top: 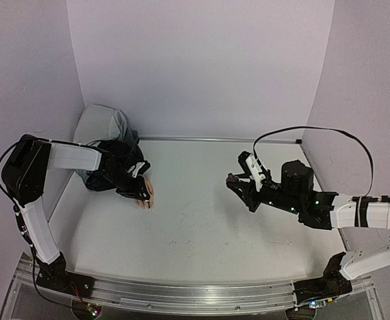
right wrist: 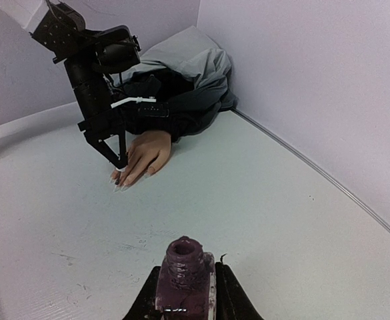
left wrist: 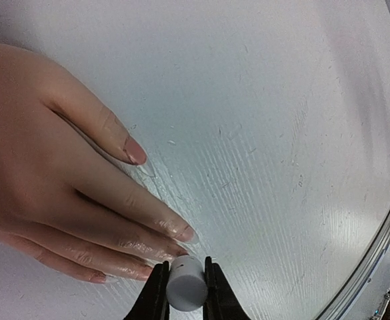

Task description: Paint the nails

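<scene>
The peach mannequin hand (left wrist: 41, 167) lies palm down on the white table, its black sleeve (top: 118, 163) running back to the left corner. Its nails (left wrist: 184, 233) show at the fingertips, glossy and pale. My left gripper (left wrist: 185, 268) is shut on the white cap (left wrist: 186, 285) and holds it right at the tip of a middle finger; the brush under the cap is hidden. In the top view the left gripper (top: 141, 193) is over the hand (top: 145, 195). My right gripper (right wrist: 185, 283) is shut on the open purple polish bottle (right wrist: 184, 273), held right of centre (top: 238, 183).
A grey cloth (top: 105, 127) is bunched in the back left corner against the lilac walls. A metal rail (top: 181, 293) runs along the table's near edge. The table's back edge strip (top: 215, 139) meets the rear wall.
</scene>
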Available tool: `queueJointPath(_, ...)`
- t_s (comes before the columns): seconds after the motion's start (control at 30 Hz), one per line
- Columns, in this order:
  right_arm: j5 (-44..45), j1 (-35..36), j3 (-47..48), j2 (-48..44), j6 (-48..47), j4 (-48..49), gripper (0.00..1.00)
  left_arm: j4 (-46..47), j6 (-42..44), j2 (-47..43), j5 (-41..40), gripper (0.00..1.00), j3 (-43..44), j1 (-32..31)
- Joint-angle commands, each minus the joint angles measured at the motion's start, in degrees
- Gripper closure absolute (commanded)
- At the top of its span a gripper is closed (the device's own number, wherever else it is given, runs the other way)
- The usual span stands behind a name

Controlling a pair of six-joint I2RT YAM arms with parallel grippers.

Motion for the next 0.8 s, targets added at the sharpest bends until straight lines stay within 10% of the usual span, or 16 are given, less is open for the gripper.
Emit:
queueJointPath(0.0,-0.16,-0.09,0.36,-0.4,-0.22,4.02,1.0,1.28,0.13,0.64,1.44,1.0,2.45,0.34)
queueJointPath(0.77,-0.11,-0.11,0.34,-0.47,-0.21,4.09,1.0,1.27,-0.06,1.09,2.04,1.0,1.65,0.34)
